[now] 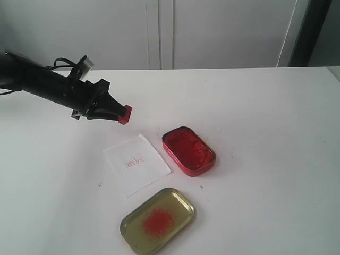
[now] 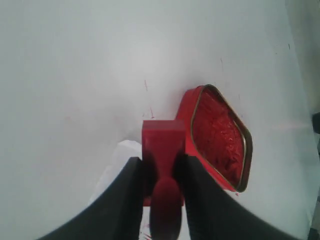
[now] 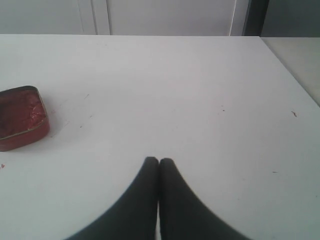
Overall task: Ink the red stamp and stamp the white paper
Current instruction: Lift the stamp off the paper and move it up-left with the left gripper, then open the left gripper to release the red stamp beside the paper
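Note:
My left gripper (image 1: 118, 113) is shut on the red stamp (image 1: 125, 114), held in the air above and behind the white paper (image 1: 136, 163). In the left wrist view the stamp (image 2: 162, 145) sits between the two black fingers (image 2: 125, 200), block end outward. The paper lies flat on the table and carries a small red print (image 1: 134, 161). The open red ink tin (image 1: 188, 151) lies to the right of the paper and also shows as the tin (image 2: 220, 135) just beyond the stamp. My right gripper (image 3: 159, 161) is shut on nothing, above bare table, and does not appear in the exterior view.
The gold tin lid (image 1: 158, 220) with a red smear lies in front of the paper near the table's front edge. The ink tin (image 3: 20, 117) is far off to one side of the right gripper. White cabinet doors (image 1: 159, 32) stand behind the white table (image 1: 265, 122).

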Robot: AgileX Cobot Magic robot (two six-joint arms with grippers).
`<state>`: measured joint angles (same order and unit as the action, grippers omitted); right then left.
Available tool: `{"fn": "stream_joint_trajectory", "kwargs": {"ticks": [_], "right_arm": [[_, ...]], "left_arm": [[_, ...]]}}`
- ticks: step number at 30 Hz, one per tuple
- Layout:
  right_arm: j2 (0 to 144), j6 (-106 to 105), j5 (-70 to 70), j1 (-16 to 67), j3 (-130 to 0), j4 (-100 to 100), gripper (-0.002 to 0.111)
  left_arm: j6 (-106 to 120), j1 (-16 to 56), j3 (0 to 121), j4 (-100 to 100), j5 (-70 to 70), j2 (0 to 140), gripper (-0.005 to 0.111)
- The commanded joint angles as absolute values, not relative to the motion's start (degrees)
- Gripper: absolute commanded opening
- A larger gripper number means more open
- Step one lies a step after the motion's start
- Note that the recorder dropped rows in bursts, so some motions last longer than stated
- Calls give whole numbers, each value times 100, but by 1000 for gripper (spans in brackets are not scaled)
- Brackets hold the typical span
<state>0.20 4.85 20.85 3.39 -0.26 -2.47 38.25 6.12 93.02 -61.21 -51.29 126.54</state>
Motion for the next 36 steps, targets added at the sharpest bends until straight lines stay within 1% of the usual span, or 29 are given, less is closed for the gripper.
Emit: {"fn": "stream_joint_trajectory", "kwargs": {"ticks": [1, 11, 21, 24, 29, 32, 36], "right_arm": [[0, 487, 2004, 342, 0, -281, 0], [0, 487, 2004, 342, 0, -281, 0], [0, 487, 2004, 342, 0, -281, 0], [0, 487, 2004, 342, 0, -281, 0], [0, 487, 2004, 342, 0, -281, 0], [0, 487, 2004, 342, 0, -281, 0], [0, 487, 2004, 342, 0, -281, 0]], "left_arm": [[3893, 581, 9268, -6255, -5077, 12813, 0], [3893, 581, 9268, -6293, -4628, 13055, 0], [3449, 581, 9268, -6281, -4550, 13237, 1], [3449, 581, 9268, -6291, -4550, 13237, 12], [3449, 581, 9268, -6279, -4585, 13237, 36], [3449, 581, 9268, -6279, -4570, 13211, 46], [3449, 507, 9278, -6250, -4529, 13133, 53]]}}
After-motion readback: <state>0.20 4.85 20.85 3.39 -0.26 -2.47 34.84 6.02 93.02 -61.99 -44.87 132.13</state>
